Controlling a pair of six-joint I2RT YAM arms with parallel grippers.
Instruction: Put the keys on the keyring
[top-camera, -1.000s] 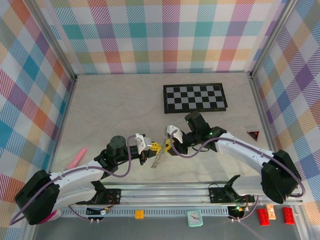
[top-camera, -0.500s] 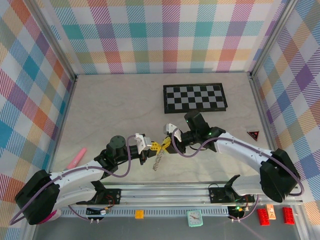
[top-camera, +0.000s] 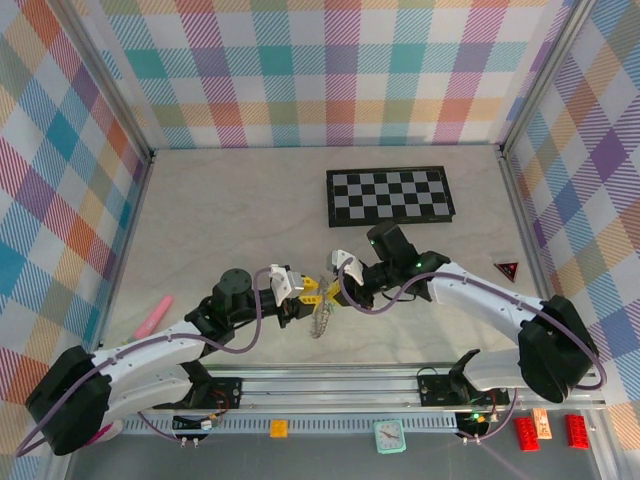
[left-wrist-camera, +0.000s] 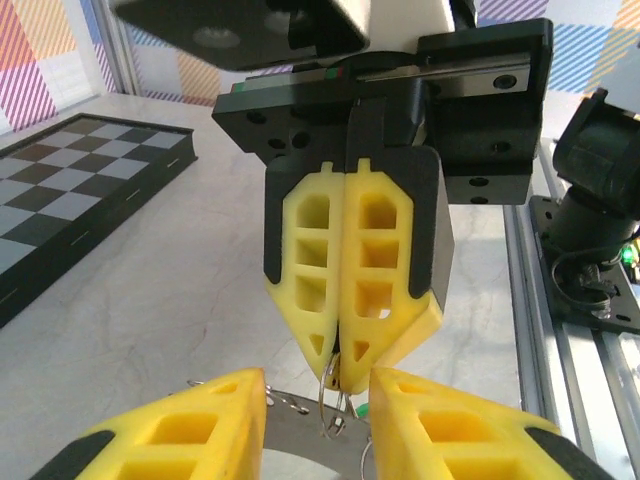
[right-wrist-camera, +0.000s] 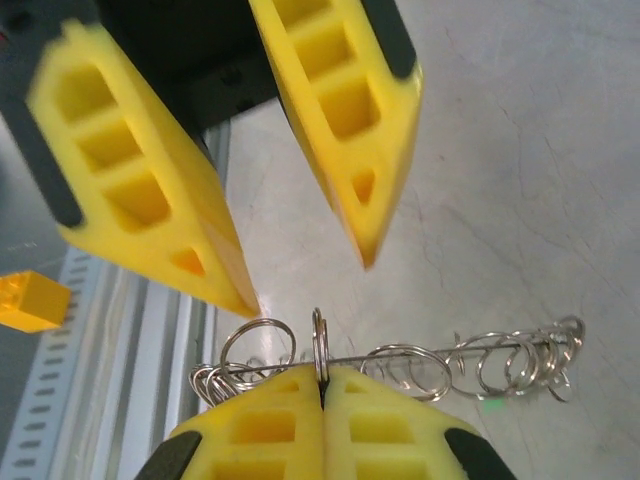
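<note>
Right gripper (right-wrist-camera: 322, 375) pinches keyring (top-camera: 320, 319); left gripper (right-wrist-camera: 306, 283) parted, facing it tip-to-tip.

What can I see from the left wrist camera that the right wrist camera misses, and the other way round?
The left wrist camera adds the checkerboard lying on the table. The right wrist camera adds the keyring stretched out as a string of wire loops, plus a yellow brick by the rail. Both share the left pincer standing open and the right pincer shut on one loop.
</note>
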